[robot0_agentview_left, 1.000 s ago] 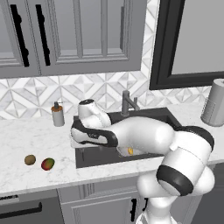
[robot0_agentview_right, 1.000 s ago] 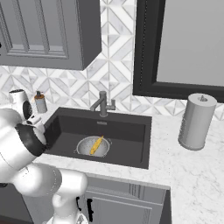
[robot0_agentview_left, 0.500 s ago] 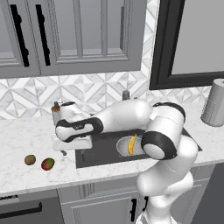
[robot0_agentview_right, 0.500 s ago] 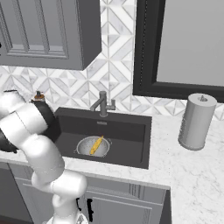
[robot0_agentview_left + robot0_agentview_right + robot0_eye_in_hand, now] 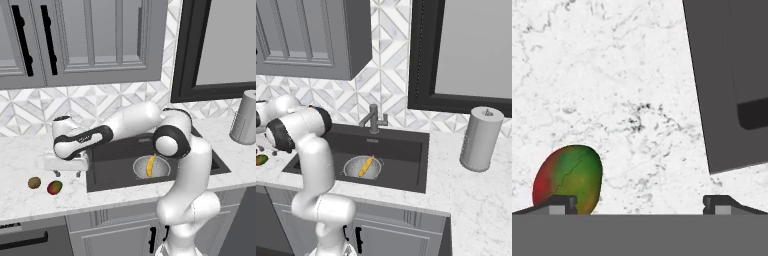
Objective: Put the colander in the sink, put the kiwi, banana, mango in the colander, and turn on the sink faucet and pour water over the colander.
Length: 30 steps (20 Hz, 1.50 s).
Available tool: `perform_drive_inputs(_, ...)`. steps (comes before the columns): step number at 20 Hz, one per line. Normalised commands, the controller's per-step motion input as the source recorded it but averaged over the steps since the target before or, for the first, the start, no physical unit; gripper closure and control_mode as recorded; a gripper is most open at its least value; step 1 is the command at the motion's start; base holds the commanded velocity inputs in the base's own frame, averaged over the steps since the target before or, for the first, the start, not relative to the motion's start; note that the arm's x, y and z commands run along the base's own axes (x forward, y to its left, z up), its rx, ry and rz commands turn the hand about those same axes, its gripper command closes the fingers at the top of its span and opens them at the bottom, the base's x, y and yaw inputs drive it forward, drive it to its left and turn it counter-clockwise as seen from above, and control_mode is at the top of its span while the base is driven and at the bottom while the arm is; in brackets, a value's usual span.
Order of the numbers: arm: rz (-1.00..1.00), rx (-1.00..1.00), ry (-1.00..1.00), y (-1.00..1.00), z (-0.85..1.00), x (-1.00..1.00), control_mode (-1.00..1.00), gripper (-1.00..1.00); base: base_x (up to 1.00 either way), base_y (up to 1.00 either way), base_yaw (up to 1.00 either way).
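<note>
- Left base view: gripper (image 5: 66, 173) poised above the marble counter (image 5: 30, 200) just left of the sink (image 5: 115, 165), fingers (image 5: 56, 173) pointing down and spread wide, nothing between them. Mango (image 5: 54, 187) lying on the counter just below and slightly left of the fingertips, apart from them. Kiwi (image 5: 34, 182) further left, beside the mango, not touching it. Well right of the fingers, down in the basin, colander (image 5: 152, 167) with banana (image 5: 149, 166) lying inside.
- Right base view: far from the fingers, colander (image 5: 362, 167) sitting on the sink (image 5: 401, 150) floor with banana (image 5: 366, 166) across it; sink faucet (image 5: 373, 119) upright behind the basin. Sliver of mango (image 5: 261, 160) at the left edge. Paper towel roll (image 5: 481, 139) standing on the counter at the far right.
- Hand view: fingertips (image 5: 562, 204) set far apart, gripping nothing. Mango (image 5: 568, 178) right above the left-hand tip in the picture, off-centre, not in the gap between the tips. Dark sink (image 5: 727, 75) corner above the right-hand tip. White marble counter (image 5: 622, 100) spanning the gap between the tips.
</note>
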Motion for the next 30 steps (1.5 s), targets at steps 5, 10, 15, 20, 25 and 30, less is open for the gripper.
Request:
perform_drive_inputs(5, -0.04, 0.00, 0.00, 0.22, -0.24, 0.00, -1.00, -1.00, 0.00, 0.00, 0.00)
perform_drive_inputs(10, 0.00, 0.00, 0.00, 0.12, -0.25, 0.00, -1.00, -1.00, 0.00, 0.00, 0.00)
perform_drive_inputs(15, 0.00, 0.00, 0.00, 0.28, -0.32, 0.07, -1.00, -1.00, 0.00, 0.00, 0.00)
perform_drive_inputs(20, 0.00, 0.00, 0.00, 0.28, -0.28, 0.01, -1.00, -1.00, 0.00, 0.00, 0.00)
perform_drive_inputs(25, 0.00, 0.00, 0.00, 0.22, -0.31, 0.00, -1.00, -1.00, 0.00, 0.00, 0.00)
perform_drive_inputs(30, 0.00, 0.00, -0.03, 0.03, -0.39, 0.00, -1.00, 1.00, 0.00, 0.00, 0.00)
